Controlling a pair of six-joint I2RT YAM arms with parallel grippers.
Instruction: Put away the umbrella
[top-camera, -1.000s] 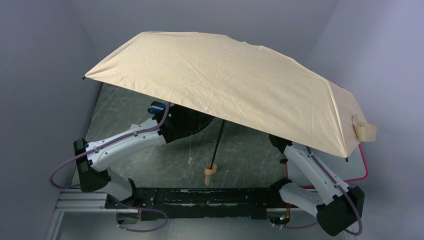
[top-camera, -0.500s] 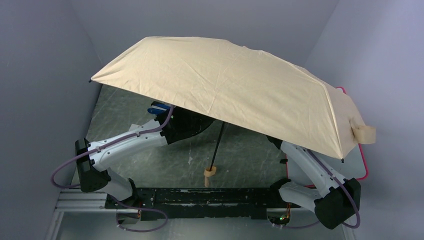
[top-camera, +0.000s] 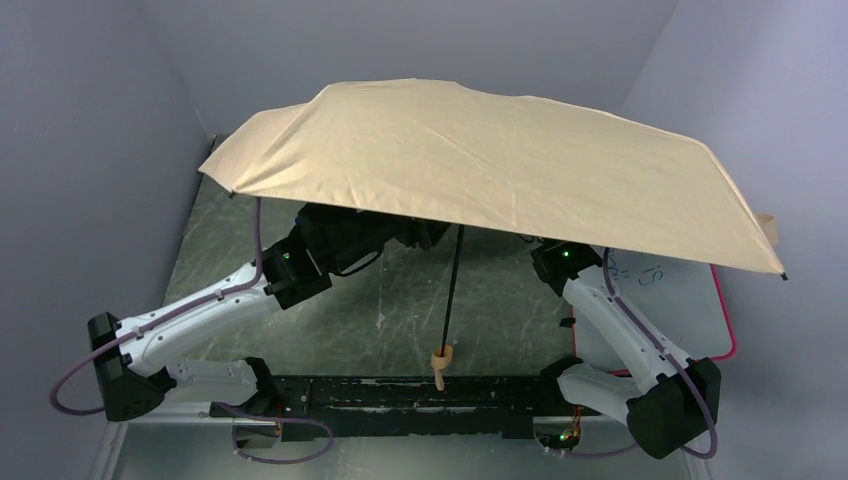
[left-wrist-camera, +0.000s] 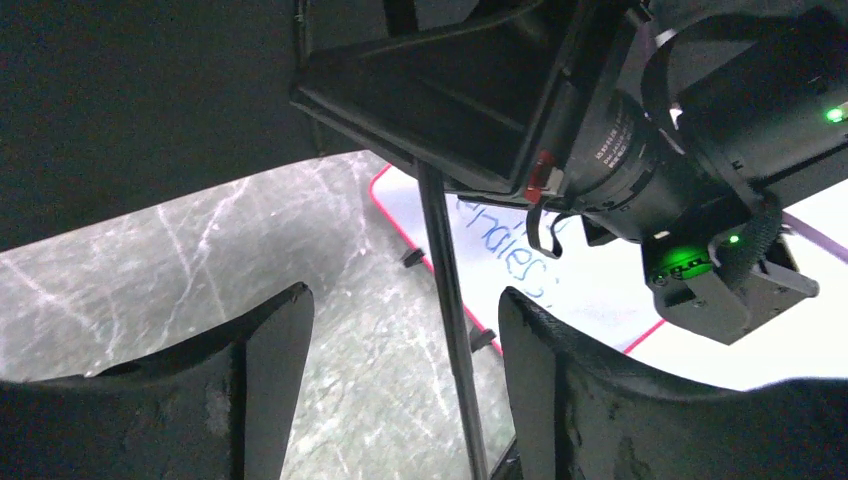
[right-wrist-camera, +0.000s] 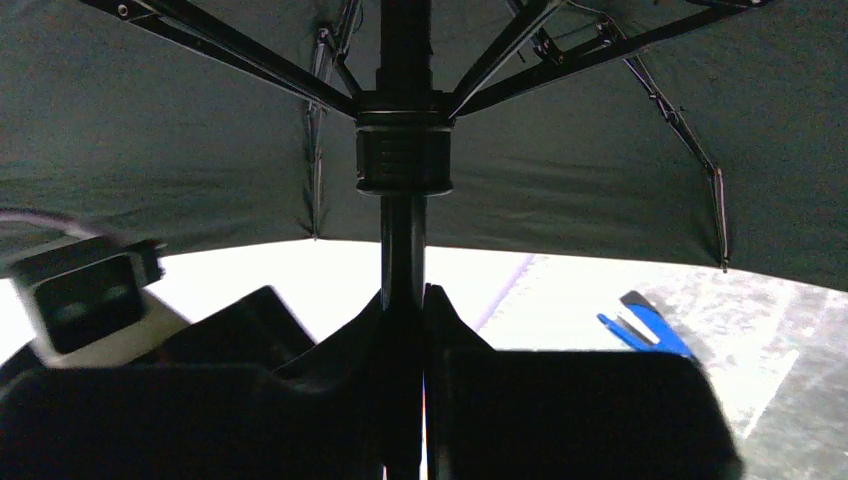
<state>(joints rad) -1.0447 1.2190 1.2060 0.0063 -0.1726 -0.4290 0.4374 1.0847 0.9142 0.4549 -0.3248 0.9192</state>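
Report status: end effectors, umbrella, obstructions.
Left end effector open, straddling the shaft, no contact. Right end effector shut on the shaft below the runner. Umbrella open over the table. Whiteboard lies at right.

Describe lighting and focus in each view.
Top external: umbrella evenly lit and sharp. Left wrist: whiteboard washed out, left end effector dark and soft. Right wrist: backlit, umbrella lining dim, right end effector a black silhouette.

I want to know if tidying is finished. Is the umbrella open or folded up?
Open. The umbrella has its cream canopy spread wide, not folded up. The right pincer grips its shaft.
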